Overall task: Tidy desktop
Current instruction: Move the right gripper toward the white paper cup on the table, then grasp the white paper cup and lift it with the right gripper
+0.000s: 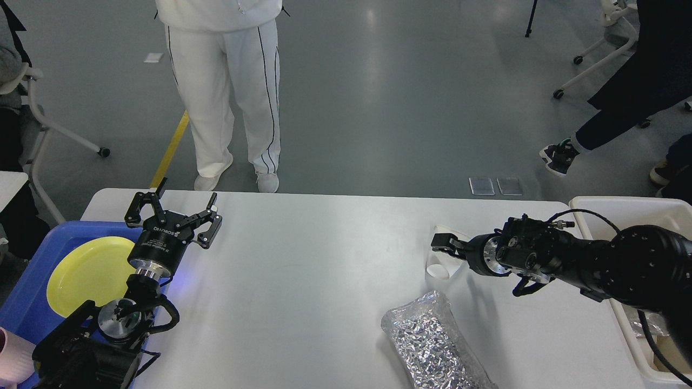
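Desktop (303, 270), white with rounded corners, fills the lower frame, long axis running left to right. Blue tray (32, 281) at its left edge holds a yellow plate (81, 273). Cream bin (621, 208) sits at the right edge. Crinkled foil bag (432, 340) lies near centre-right, angled toward the lower right. White paper cup (440, 265) lies tipped just beyond it. Right gripper (440, 246) is open at the cup's rim. Left gripper (173, 213) hovers beside the tray, fingers spread, holding nothing. Grey floor beyond; a person in white trousers (232, 92) stands at the far edge.
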Controlling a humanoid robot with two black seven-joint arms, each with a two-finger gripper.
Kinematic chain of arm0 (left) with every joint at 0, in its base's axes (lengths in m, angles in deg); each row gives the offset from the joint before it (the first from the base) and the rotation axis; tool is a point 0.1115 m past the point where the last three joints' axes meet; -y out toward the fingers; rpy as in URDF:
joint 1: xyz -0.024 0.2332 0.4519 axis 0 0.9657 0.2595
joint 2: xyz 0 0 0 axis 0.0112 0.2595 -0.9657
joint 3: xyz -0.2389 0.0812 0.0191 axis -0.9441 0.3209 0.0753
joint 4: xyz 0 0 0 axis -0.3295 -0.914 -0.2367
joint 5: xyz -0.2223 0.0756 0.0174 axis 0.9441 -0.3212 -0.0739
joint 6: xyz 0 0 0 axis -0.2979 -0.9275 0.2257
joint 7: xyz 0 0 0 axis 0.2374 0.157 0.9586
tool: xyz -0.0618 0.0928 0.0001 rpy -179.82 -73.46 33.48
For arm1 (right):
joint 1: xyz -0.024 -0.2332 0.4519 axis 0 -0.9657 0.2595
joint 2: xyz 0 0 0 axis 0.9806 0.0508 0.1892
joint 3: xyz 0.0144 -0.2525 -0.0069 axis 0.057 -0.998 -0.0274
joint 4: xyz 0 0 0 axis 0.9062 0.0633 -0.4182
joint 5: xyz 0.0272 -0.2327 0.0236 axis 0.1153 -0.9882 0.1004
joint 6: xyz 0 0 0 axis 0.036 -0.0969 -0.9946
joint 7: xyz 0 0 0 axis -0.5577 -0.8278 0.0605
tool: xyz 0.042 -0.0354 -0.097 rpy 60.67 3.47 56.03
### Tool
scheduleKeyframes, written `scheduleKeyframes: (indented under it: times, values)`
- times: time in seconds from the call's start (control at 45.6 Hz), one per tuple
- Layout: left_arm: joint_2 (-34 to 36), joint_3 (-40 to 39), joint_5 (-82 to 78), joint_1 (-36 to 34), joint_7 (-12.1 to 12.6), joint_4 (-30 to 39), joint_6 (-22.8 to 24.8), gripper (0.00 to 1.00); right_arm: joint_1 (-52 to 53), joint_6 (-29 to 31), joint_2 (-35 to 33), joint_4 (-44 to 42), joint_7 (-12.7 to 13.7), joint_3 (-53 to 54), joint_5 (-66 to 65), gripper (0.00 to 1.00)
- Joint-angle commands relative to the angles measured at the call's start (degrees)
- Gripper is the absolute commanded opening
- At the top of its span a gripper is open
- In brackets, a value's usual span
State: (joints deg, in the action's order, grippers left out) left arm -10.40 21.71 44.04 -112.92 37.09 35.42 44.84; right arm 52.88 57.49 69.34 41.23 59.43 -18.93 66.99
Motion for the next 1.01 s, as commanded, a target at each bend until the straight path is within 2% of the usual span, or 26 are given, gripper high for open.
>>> scheduleKeyframes:
  times: [0.0, 0.57, 0.635, 0.679, 0.723, 0.745, 0.833, 0.898, 0.986]
  values:
    - [0.04, 0.00, 0.00, 0.00, 0.00, 0.00, 0.00, 0.96, -1.60, 0.05, 0.75, -1.69, 0.08, -0.01, 0.01, 1.00]
    - [-0.05, 0.00, 0.00, 0.00, 0.00, 0.00, 0.00, 0.96, -3.53, -0.13, 2.07, -2.74, -0.09, 0.51, 0.01, 1.00]
    - [-0.05, 0.00, 0.00, 0.00, 0.00, 0.00, 0.00, 0.96, -3.45, -0.21, 1.98, -2.74, -0.27, 0.43, 0.01, 0.91]
    - [-0.05, 0.00, 0.00, 0.00, 0.00, 0.00, 0.00, 0.96, -3.45, -0.30, 1.89, -2.74, -0.97, 0.43, 0.01, 0.72]
    - [-0.05, 0.00, 0.00, 0.00, 0.00, 0.00, 0.00, 0.96, -3.45, -0.83, 1.89, -2.66, -2.11, 0.25, -0.08, 0.45]
    - [-0.05, 0.00, 0.00, 0.00, 0.00, 0.00, 0.00, 0.96, -3.36, -1.27, 1.89, -2.66, -2.37, 0.25, -0.08, 0.38]
    - [-0.05, 0.00, 0.00, 0.00, 0.00, 0.00, 0.00, 0.96, -3.10, -3.11, 1.89, -2.04, -2.73, 0.25, -0.08, 0.31]
    - [-0.05, 0.00, 0.00, 0.00, 0.00, 0.00, 0.00, 0.96, -3.10, -3.91, 1.98, -1.87, -2.82, 0.16, -0.16, 0.11]
    - [-0.05, 0.00, 0.00, 0.00, 0.00, 0.00, 0.00, 0.96, -2.92, -3.91, 1.98, -1.87, -2.82, 0.16, -0.16, 0.02]
